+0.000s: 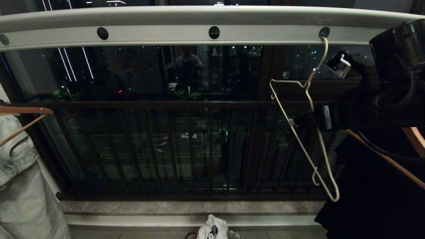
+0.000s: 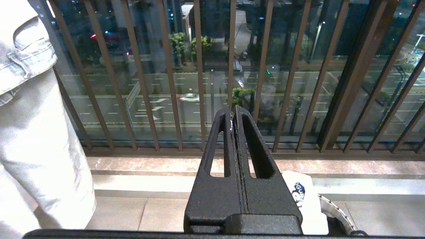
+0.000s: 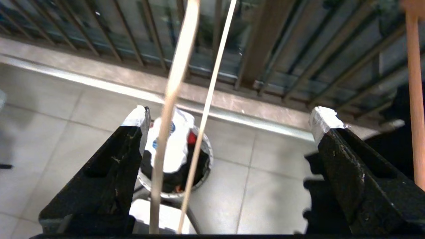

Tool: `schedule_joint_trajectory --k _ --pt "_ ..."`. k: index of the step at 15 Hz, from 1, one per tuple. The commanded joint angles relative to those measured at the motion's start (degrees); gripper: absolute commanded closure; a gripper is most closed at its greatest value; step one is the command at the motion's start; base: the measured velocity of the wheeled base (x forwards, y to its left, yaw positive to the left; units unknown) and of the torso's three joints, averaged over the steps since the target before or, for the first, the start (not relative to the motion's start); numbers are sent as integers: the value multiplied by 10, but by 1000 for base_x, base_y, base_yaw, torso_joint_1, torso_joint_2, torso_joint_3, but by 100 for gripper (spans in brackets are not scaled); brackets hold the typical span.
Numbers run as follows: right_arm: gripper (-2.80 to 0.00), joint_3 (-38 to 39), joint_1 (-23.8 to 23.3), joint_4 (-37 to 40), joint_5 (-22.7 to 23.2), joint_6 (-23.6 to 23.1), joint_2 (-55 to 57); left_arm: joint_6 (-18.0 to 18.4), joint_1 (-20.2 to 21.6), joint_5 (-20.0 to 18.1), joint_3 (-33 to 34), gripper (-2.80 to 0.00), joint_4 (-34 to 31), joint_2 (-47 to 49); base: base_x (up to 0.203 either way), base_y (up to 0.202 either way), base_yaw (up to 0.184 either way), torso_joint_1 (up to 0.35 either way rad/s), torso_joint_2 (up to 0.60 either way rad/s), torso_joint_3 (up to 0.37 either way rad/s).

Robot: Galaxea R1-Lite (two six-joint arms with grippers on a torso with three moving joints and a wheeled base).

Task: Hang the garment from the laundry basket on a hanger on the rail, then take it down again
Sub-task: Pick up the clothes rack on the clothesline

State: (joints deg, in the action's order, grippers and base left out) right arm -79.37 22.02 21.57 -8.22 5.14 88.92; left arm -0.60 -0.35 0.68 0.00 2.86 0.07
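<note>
Balcony floor: pale tiles.
Laundry basket (image 3: 206, 156): on the tiles, garment (image 3: 171, 146) bunched inside.
Left gripper (image 2: 233, 114): clenched, empty.
Right gripper (image 3: 229, 122): released, straddling the hanger (image 1: 307, 132).
Hanger: bare, tilted, hooked on the rail (image 1: 159, 30).

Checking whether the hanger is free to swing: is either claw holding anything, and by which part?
Nothing is held. The right claw is open, with the wire hanger between its fingers ungripped; the left claw is shut on nothing.
</note>
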Motion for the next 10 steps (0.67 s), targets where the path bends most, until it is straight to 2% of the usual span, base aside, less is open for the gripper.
schedule_joint_trajectory --k 1,10 --pt "-280 19 0 0 -5 0 -9 0 0 0 9 0 0 0 0 0 0 0 0 0" --pt "-280 41 0 -1 -20 0 -38 0 0 0 9 0 0 0 0 0 0 0 0 0"
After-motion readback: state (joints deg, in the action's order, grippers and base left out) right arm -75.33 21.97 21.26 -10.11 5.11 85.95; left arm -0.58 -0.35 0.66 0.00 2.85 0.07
